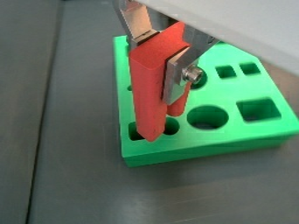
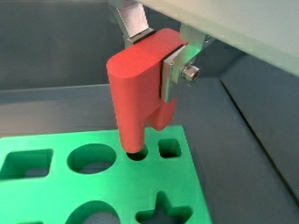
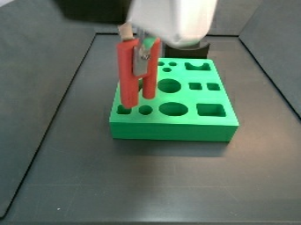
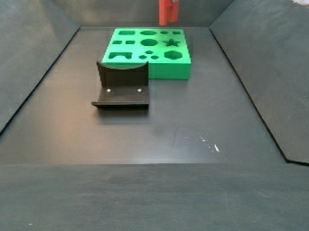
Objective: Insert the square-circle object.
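The square-circle object (image 1: pixel 149 87) is a tall red peg of two joined upright bars. My gripper (image 1: pixel 162 57) is shut on its upper part, one silver finger (image 1: pixel 176 77) on each side. It hangs upright over the near corner of the green block (image 1: pixel 233 140). Its lower ends hang in the air above the paired holes there. In another wrist view the peg (image 2: pixel 138 87) hangs above a small hole in the block, held by the gripper (image 2: pixel 158 54). In a side view the peg (image 3: pixel 127 75) and gripper (image 3: pixel 139 48) are over the block's (image 3: pixel 177 130) left end.
The green block (image 4: pixel 182 68) has several other shaped holes: circles, squares, a star. The dark fixture (image 4: pixel 121 88) stands on the floor in front of the block. Dark walls enclose the floor on the sides and back. The peg's lower part shows above the far edge.
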Robot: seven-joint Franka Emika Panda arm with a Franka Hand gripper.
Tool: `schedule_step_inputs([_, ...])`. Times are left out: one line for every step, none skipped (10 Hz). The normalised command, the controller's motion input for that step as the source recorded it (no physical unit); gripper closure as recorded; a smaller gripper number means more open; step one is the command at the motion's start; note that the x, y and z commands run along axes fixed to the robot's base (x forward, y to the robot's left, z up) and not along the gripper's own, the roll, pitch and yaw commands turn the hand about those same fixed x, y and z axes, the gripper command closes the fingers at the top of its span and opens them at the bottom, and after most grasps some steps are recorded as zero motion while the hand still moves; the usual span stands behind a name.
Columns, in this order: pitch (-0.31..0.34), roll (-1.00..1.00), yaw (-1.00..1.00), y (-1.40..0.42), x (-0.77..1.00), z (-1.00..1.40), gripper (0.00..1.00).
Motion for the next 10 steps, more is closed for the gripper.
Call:
schedule_step_inputs([0.000, 0.07, -1.00, 0.00, 0.00, -0.25, 1.00])
schedule_step_inputs([0.000, 0.10, -1.00, 0.00, 0.00, -0.19, 1.00])
schedule_step_inputs([0.000, 0.11, -1.00, 0.00, 0.00, -0.18, 1.00])
schedule_step_inputs([0.000, 0.11, -1.00, 0.00, 0.00, -0.18, 1.00])
schedule_step_inputs([0.000, 0.11, -1.00, 0.00, 0.00, -0.18, 1.00])
schedule_step_inputs([0.000, 0.12, -1.00, 0.00, 0.00, -0.19, 1.00])
schedule_step_inputs([0.007, 0.13, -0.99, 0.00, 0.00, -0.16, 1.00])
schedule_step_inputs([0.040, 0.11, -0.84, 0.00, -0.01, -0.16, 1.00])
schedule_step_inputs([0.020, 0.09, -0.72, 0.03, -0.09, -0.21, 1.00])
schedule_step_inputs([0.001, 0.07, -0.63, 0.04, -0.13, -0.25, 1.00])
